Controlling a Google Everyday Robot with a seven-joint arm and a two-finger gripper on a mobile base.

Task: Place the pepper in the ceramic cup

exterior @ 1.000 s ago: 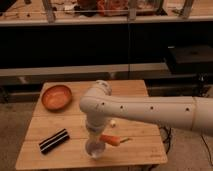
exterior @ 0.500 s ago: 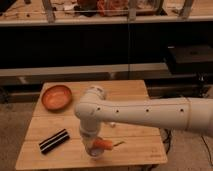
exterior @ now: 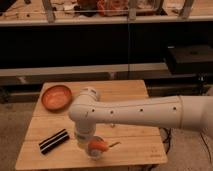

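The orange pepper [exterior: 98, 145] with a thin stem pointing right sits at the top of the pale ceramic cup [exterior: 95, 152], near the front edge of the wooden table [exterior: 130, 150]. My gripper [exterior: 90, 143] is right at the cup and pepper, at the end of the white arm [exterior: 135, 112] that reaches in from the right and bends down. The arm's wrist hides much of the gripper, and I cannot tell whether the pepper is still held.
An orange bowl [exterior: 56, 96] stands at the table's back left. A black striped object [exterior: 54, 140] lies at the front left. Dark shelving runs behind the table, with a black box [exterior: 192, 57] at the right.
The arm's elbow has swung left and the pepper has moved left from the right side of the cup to the top of the cup. The bowl and black object have not moved.
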